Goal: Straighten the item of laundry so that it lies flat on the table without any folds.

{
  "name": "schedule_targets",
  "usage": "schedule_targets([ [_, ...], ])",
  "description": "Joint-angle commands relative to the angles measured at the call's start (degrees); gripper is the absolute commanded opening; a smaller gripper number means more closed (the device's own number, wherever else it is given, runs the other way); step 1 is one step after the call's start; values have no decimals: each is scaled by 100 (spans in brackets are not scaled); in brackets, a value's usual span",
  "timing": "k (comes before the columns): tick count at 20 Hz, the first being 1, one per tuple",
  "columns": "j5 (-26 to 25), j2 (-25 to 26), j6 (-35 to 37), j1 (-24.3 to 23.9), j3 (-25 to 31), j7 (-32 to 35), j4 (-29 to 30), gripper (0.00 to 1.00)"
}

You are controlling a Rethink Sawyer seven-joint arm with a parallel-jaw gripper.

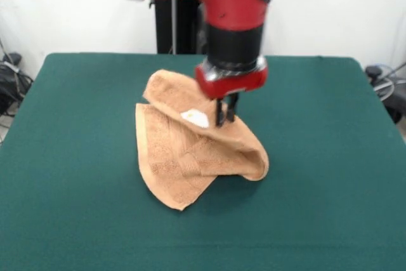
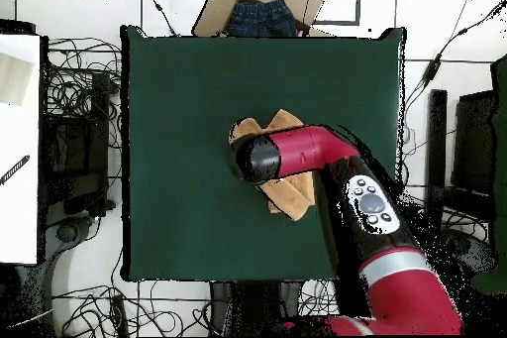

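Observation:
The light orange-brown towel (image 1: 190,157) lies crumpled near the middle of the dark green table (image 1: 76,157). One part is pulled up into a fold, and its white tag (image 1: 196,118) shows on top. My gripper (image 1: 225,112) comes straight down from the red wrist, and its dark fingers (image 1: 219,112) are shut on the raised fold just right of the tag. In the overhead view the towel (image 2: 288,195) shows on either side of the arm over the table (image 2: 178,215), and the arm's wrist (image 2: 254,159) hides the gripper.
A cardboard box with dark blue jeans (image 2: 262,9) sits beyond the table's far edge in the overhead view. Cables lie around the table on the floor. A white surface (image 2: 18,146) stands at the left. The robot's black pedestal (image 1: 174,26) stands behind the table.

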Motion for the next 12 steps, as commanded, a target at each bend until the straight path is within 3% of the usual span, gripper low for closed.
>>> schedule_targets([
  [1,601,-1173,849,639,-198,1005,959,0],
  [8,725,-1226,294,1085,-591,1497,1269,0],
  [12,615,-1118,-423,1475,-1011,2001,1426,0],
])
